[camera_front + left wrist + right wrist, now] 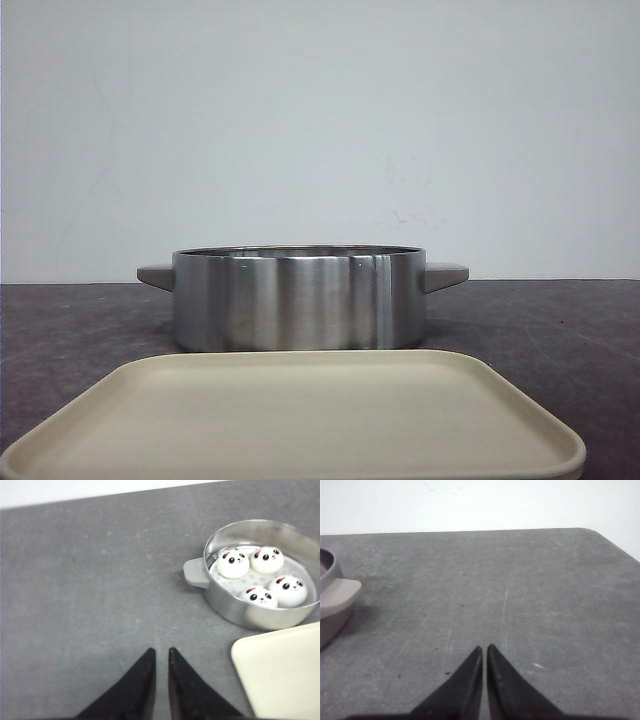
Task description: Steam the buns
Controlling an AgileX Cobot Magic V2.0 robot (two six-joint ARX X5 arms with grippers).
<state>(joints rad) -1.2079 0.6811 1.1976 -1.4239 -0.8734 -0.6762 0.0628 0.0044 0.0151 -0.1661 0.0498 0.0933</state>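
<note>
Four panda-faced buns (261, 575) sit together inside a round steel steamer pot (240, 611) on a grey table (100, 590). The pot stands well ahead of the left tool (161, 654) and off to one side, with a beige tray (285, 675) just beside it. The left tool and the right tool (484, 650) both hang above bare table, fingers nearly together, gripping nothing.
</note>
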